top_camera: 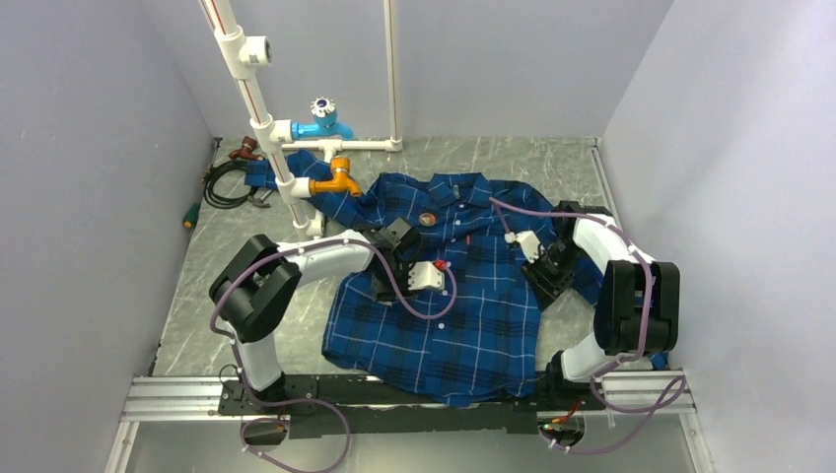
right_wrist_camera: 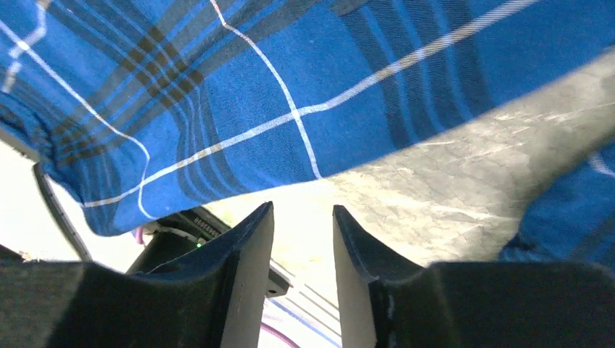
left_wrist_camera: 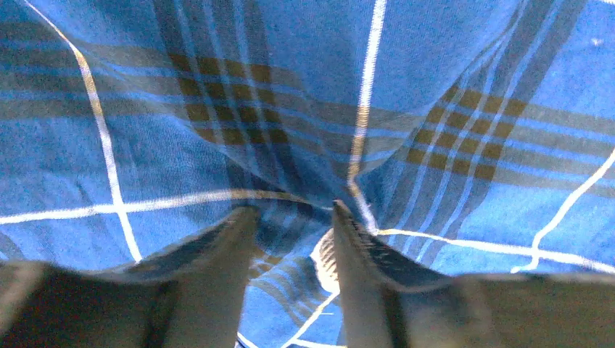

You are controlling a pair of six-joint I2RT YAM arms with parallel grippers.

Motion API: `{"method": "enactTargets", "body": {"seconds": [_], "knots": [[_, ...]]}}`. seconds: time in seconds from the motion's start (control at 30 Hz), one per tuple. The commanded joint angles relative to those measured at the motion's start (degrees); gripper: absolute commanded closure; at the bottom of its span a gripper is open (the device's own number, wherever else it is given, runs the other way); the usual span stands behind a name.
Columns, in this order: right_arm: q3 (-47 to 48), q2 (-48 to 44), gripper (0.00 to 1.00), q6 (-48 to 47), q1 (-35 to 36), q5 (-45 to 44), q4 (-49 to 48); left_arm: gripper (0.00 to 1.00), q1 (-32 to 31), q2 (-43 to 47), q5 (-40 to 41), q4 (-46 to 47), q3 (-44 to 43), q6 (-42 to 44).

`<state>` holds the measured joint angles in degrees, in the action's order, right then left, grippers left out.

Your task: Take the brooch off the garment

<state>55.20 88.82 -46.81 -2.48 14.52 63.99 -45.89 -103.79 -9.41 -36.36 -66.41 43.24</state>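
The brooch (top_camera: 428,218) is too small to show detail, and a white pipe (top_camera: 255,94) covers part of the plaid shirt (top_camera: 463,315).

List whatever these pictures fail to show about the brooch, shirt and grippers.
- Brooch fastening: top view, too small; outside both wrist views.
- Whether the left gripper holds the shirt: left wrist view, bunched fabric fills the gap; top view, fingertips indistinct.
- Pale spot in that gap: left wrist view, blurred.
- Far sleeve: top view, partly behind the white pipe.

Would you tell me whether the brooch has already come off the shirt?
No, the brooch sits on the shirt, just below the collar.
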Motion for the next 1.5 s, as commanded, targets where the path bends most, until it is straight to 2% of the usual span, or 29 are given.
{"method": "enactTargets", "body": {"seconds": [0.0,0.1,0.17,0.23,0.33,0.4,0.6,0.73,0.93,1.1,1.27,1.47], "knots": [[7.65,-2.08,0.59,-2.65,-0.15,7.39,5.06,0.41,0.62,4.27,-7.84,-8.45,0.87,-0.30],[14.88,-0.03,0.52,2.10,-0.16,12.68,3.19,0.34,0.89,5.85,-7.70,-5.52,-3.71,-3.86],[19.40,3.03,0.52,7.96,-0.16,14.21,-0.35,0.31,0.89,5.21,-6.72,-3.20,-8.16,-6.75],[23.03,6.37,0.51,13.17,-0.16,13.31,-5.03,0.29,0.91,3.28,-5.29,-1.41,-12.58,-9.67],[29.72,13.65,0.52,20.44,-0.16,9.64,-11.24,0.29,0.89,-2.47,1.55,1.22,-18.98,-14.62],[34.54,18.96,0.53,22.35,-0.16,7.75,-12.25,0.29,1.31,-5.88,5.38,2.52,-22.78,-16.62],[40.66,28.19,0.55,22.14,0.01,3.94,-13.92,0.34,4.63,-13.23,7.61,5.30,-29.29,-20.34],[36.95,29.56,0.57,18.87,0.02,2.14,-13.89,0.40,5.46,-17.33,9.27,4.33,-30.64,-18.80],[25.66,25.78,0.58,12.82,0.79,0.78,-14.06,0.47,4.76,-16.12,9.28,5.65,-21.59,-14.33],[15.31,20.16,0.59,6.70,1.96,0.07,-12.67,0.43,2.79,-11.45,7.65,7.51,-12.70,-10.35],[7.52,14.70,0.59,2.80,3.72,-1.04,-10.56,0.35,1.79,-8.02,4.10,6.77,-8.50,-9.89],[2.52,9.98,0.58,0.12,3.80,-3.28,-9.16,0.36,1.54,-3.85,-0.58,4.23,-1.50,-6.99]]}}
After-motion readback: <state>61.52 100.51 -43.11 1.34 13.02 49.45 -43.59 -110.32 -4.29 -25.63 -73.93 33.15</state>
